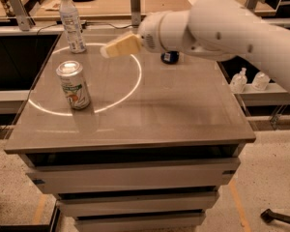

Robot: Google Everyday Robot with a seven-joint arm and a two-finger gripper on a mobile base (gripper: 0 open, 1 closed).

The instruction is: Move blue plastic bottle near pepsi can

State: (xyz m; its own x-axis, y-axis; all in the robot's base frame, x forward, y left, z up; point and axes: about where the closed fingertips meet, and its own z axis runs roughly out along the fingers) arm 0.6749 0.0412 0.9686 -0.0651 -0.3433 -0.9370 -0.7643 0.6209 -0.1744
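I see a white-and-green can [73, 84] standing upright at the near left of the grey table [183, 120], just inside a thin white ring [133, 87] on its top. The gripper [117, 46] hangs over the ring's far edge. Two small pump bottles [238, 79] stand on a lower ledge at the right. Drawers [135, 175] sit beneath the top.

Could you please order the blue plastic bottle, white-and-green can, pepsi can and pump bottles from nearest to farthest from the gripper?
Gripper, above the table:
1. Blue plastic bottle, back left, and white-and-green can, front left: too close to call.
2. Pepsi can, right, behind the arm.
3. Pump bottles, far right.
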